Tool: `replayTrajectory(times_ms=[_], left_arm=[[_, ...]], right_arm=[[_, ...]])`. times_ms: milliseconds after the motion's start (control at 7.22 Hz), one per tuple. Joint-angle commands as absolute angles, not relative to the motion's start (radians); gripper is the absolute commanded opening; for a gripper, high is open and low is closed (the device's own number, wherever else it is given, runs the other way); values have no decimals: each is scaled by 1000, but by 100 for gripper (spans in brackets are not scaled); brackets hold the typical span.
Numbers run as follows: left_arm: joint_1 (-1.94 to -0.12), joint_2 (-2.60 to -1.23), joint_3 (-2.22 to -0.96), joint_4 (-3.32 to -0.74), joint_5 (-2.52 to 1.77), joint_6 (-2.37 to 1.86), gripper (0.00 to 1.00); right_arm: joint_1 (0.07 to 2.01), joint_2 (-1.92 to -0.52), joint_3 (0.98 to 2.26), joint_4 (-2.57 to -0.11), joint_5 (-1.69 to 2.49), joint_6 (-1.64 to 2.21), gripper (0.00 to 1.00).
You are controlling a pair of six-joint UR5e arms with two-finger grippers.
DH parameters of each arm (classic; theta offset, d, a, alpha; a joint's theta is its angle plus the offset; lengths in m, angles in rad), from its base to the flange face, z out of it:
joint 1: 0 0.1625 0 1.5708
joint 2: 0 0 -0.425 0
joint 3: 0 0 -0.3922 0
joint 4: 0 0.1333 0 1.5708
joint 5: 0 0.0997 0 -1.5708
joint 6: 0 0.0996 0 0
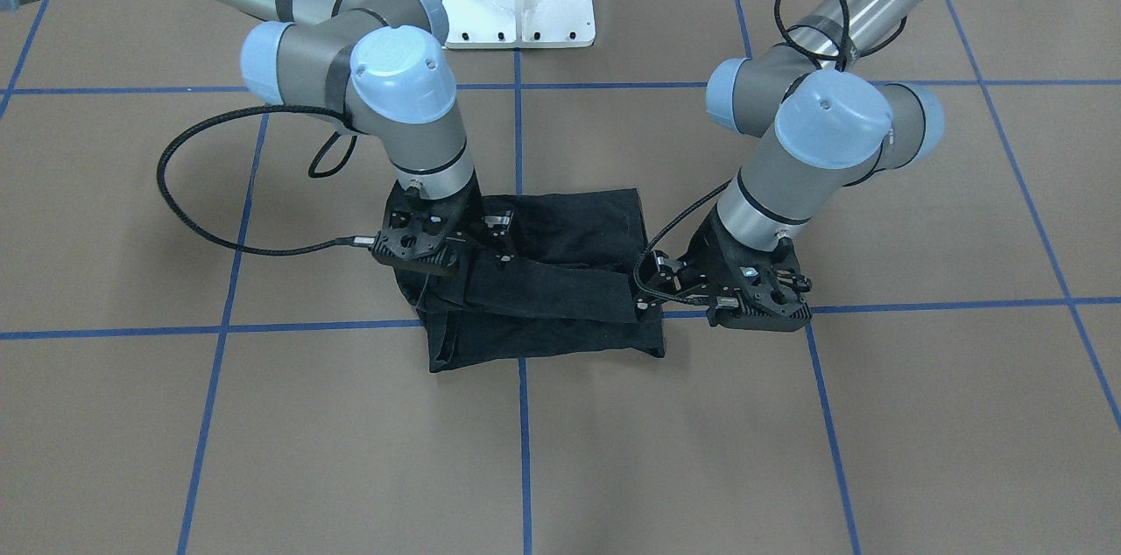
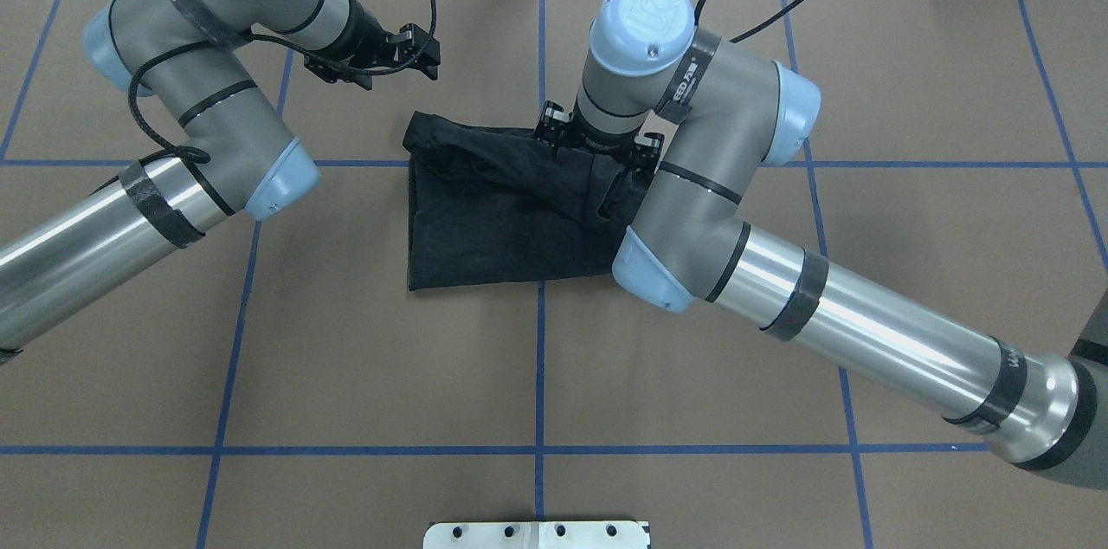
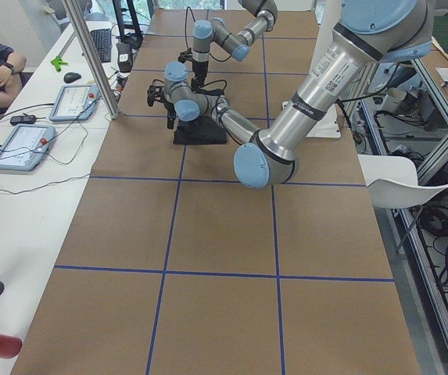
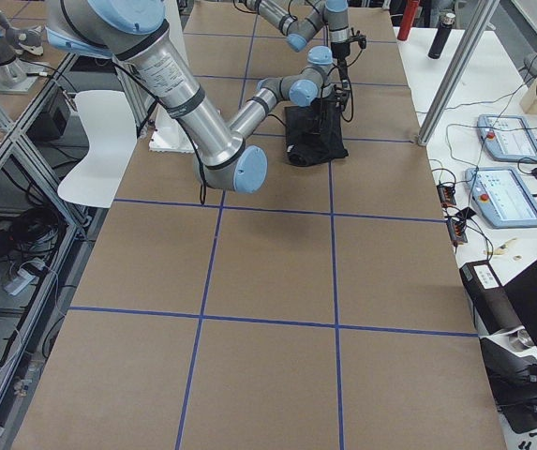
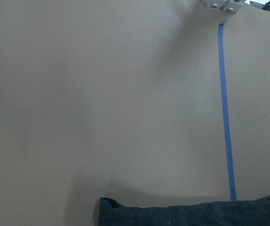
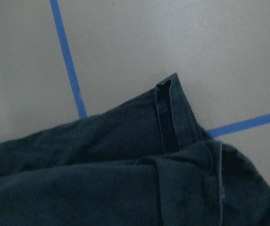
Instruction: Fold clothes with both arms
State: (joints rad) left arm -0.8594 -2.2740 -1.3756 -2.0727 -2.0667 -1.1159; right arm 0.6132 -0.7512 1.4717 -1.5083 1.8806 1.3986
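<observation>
Beneath the right claw [image 1: 501,240] lies the black T-shirt [image 1: 578,222], folded to a rough rectangle on the brown surface [image 1: 788,450], with one loose band of cloth crossing its upper layer. This claw is open and does not grip the cloth. Left claw [image 2: 429,55]: fingers parted, holding nothing; the shirt's side edge lies close beside it.
</observation>
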Motion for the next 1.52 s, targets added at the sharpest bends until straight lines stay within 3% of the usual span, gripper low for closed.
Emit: replayTrajectory(times_ms=[0, 138, 277, 415, 554, 831, 1108, 1385], left_arm=[[-861, -2264, -1376, -2074, -2072, -1111, 100], [-861, -2261, -1377, -2074, -2072, -1108, 100], [-861, -2243, -1390, -2078, -2077, -1101, 100], [-862, -2218, -1406, -2088, -2079, -1056, 100], [-874, -2215, -1408, -2085, -2082, -995, 100], [-931, -2189, -1410, -2083, -2181, -907, 100], [-939, -2183, -1413, -2083, -2194, -897, 100], [-939, -2184, -1414, -2083, -2194, -897, 100]], right_arm=[[479, -744, 1581, -1682, 1772, 1396, 87], [441, -727, 1572, -1689, 1725, 1396, 68], [428, -683, 1531, -1689, 1692, 1397, 39], [430, -617, 1444, -1684, 1689, 1405, 0], [428, -568, 1368, -1680, 1680, 1408, 0], [448, -554, 1338, -1674, 1645, 1396, 0], [477, -545, 1187, -1477, 1599, 1396, 0], [503, -517, 1143, -1440, 1594, 1393, 0]])
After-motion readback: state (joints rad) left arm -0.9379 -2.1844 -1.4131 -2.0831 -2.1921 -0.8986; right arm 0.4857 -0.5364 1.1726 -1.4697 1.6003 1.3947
